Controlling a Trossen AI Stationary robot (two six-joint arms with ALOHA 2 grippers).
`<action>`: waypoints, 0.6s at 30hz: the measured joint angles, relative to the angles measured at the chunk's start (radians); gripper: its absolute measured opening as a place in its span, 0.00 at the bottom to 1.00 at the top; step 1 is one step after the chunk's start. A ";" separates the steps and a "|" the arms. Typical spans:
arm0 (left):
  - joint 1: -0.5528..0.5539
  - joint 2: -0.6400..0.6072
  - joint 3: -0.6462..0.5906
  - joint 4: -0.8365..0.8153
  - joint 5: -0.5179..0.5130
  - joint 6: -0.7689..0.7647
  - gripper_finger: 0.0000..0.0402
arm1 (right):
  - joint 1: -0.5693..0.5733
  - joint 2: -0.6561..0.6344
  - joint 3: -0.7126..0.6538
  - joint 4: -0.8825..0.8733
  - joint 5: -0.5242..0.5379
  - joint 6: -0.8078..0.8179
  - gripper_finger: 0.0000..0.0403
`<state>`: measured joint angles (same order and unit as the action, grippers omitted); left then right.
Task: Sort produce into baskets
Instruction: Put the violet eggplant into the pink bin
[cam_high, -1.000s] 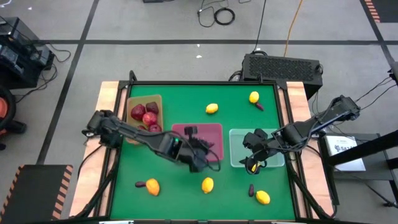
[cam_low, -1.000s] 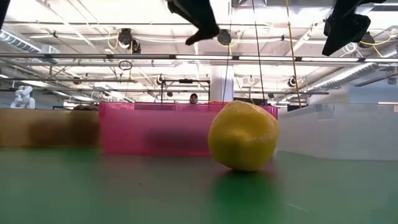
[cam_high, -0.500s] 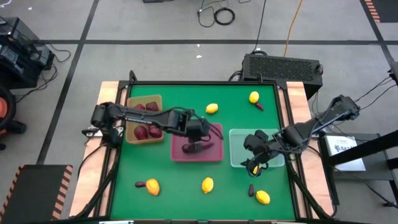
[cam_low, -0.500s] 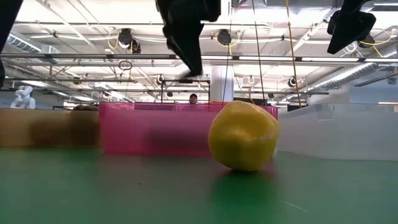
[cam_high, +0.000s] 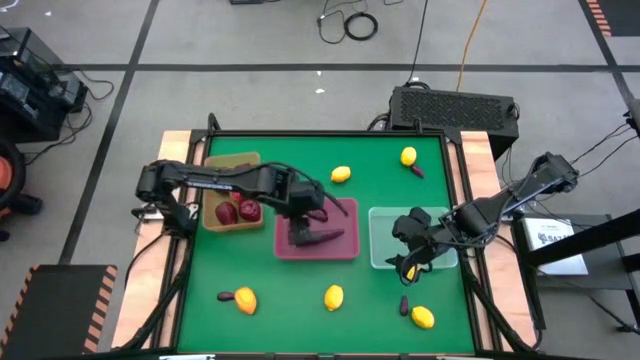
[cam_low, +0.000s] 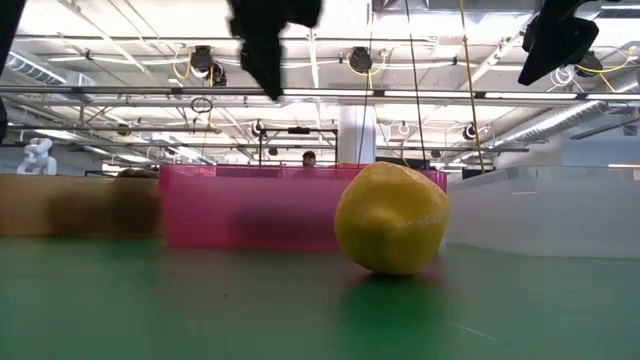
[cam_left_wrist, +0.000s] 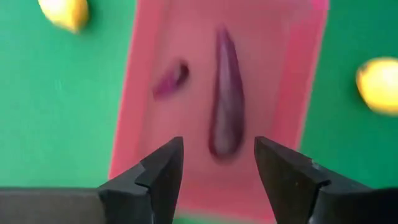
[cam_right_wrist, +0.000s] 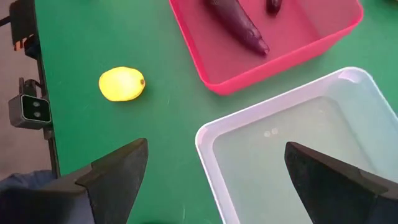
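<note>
No legible writing; pink tray (cam_high: 345, 212) maybe unlabelled.

A big open lab or workshop hall is housing this rig: ceiling pipes (cam_low: 300, 92) and strip lights are running overhead, cables (cam_high: 350, 24) are lying on the taped grey floor (cam_high: 250, 40).

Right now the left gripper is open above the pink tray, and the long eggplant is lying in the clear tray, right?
Not quite. The long eggplant lies in the pink tray, as the left wrist view shows. The clear tray looks empty. The left gripper is open above the pink tray.
</note>
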<state>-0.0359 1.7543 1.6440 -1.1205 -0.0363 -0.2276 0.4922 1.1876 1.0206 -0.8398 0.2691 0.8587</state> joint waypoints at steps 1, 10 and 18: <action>-0.007 -0.016 0.000 -0.044 0.015 -0.010 0.51 | -0.002 0.000 0.000 0.002 0.002 -0.009 0.91; -0.183 -0.123 -0.068 -0.235 0.020 -0.127 0.51 | -0.022 0.000 0.000 0.006 0.052 -0.037 0.91; -0.400 -0.183 -0.334 -0.057 0.156 -0.407 0.51 | -0.022 0.000 0.000 0.014 0.093 -0.042 0.91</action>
<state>-0.4358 1.5709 1.3098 -1.1773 0.1196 -0.6347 0.4702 1.1873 1.0206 -0.8257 0.3621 0.8169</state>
